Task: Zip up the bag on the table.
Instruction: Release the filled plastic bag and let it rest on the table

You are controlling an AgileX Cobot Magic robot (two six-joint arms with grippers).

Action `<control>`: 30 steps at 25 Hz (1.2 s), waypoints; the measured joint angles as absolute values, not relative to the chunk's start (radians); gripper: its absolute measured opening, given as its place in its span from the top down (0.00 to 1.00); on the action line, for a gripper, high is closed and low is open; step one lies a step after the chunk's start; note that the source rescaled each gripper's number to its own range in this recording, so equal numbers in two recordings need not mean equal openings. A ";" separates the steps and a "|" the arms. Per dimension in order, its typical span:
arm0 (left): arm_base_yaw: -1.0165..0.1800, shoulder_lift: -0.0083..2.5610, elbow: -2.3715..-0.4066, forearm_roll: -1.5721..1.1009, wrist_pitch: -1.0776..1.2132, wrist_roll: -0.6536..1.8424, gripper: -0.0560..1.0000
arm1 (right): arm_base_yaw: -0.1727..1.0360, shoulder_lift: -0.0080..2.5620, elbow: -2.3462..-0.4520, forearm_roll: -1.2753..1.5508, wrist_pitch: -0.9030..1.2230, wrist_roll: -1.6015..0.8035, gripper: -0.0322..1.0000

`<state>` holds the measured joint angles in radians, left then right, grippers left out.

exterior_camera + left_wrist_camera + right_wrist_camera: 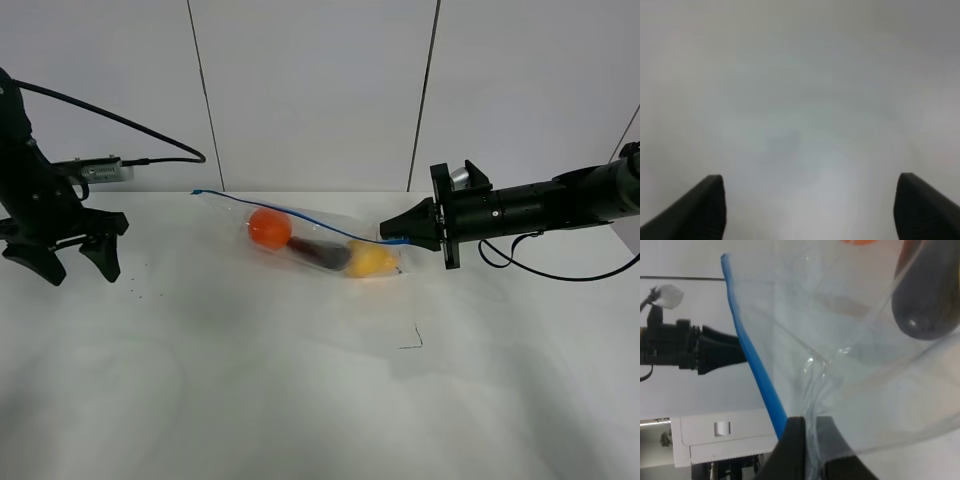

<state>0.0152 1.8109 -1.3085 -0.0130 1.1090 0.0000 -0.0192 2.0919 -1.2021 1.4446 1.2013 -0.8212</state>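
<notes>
1. My right tool (pixel 386 234) is clamped on the bag (pixel 305 240) at its right end, beside the blue zip strip (pixel 290 213).
2. The bag lies mid-counter (pixel 300 400) with 1 orange ball (pixel 270 228) and 1 yellow fruit (pixel 368 261) inside.
3. My left tool (pixel 78 262) hangs wide, well apart.

Mid-rear on table (pixel 300 420): bag (pixel 312 228). Inside, left to right: ball (pixel 269 228), item (pixel 325 255), fruit (pixel 368 262). At bag's right end, touching it: right gripper (pixel 384 238). Far left, well apart from bag: left gripper (pixel 82 275). Before bag's right end, on table: mark (pixel 412 340).
</notes>
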 joint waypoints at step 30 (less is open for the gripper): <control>0.015 0.800 -0.617 0.084 1.146 -0.050 0.05 | -0.019 2.092 -1.202 1.443 1.201 -0.821 0.97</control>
<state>0.0152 0.8001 -0.6169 0.0842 1.1457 -0.0500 -0.0192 2.0919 -1.2021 1.4429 1.2013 -0.8212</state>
